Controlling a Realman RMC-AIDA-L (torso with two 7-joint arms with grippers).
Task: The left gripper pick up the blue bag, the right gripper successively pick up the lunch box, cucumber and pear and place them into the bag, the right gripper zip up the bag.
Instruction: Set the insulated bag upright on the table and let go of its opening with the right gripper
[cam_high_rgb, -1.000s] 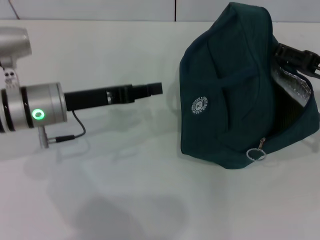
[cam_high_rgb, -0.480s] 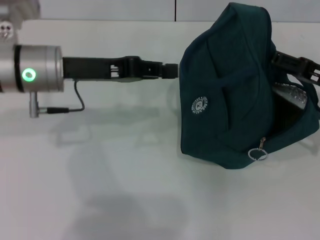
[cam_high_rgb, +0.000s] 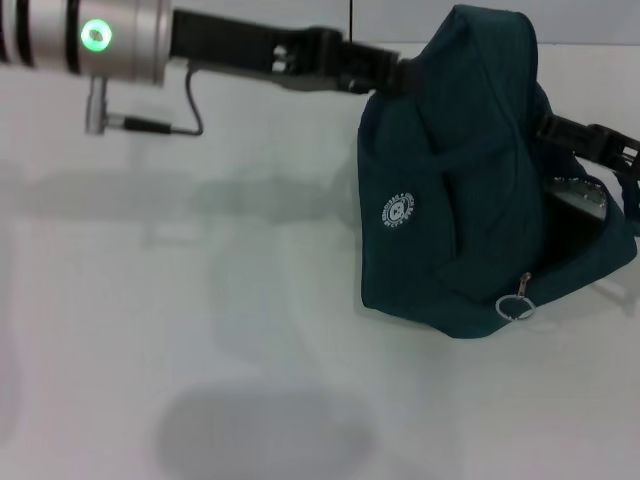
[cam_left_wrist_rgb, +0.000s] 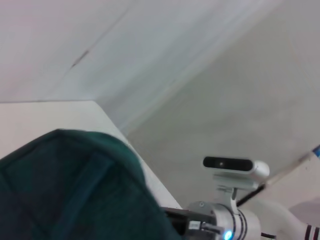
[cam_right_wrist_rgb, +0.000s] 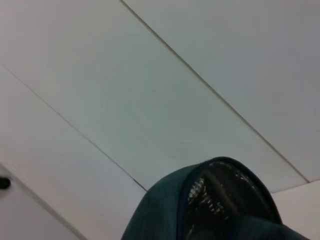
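Two arms are at the blue bag (cam_high_rgb: 460, 200), which stands on the white table (cam_high_rgb: 200, 330) toward our right, its ring pull (cam_high_rgb: 514, 307) nearest us and the mouth gaping on its right side, foil lining showing. We judge the zipping not yet done. No lunch box, cucumber or pear is visible anywhere, so they may be inside already; we cannot confirm it. Farther back, our right hand (cam_high_rgb: 600, 145) reaches into the opening and our left hand (cam_high_rgb: 395, 75) meets the bag's upper edge; we cannot tell either hand's spread.
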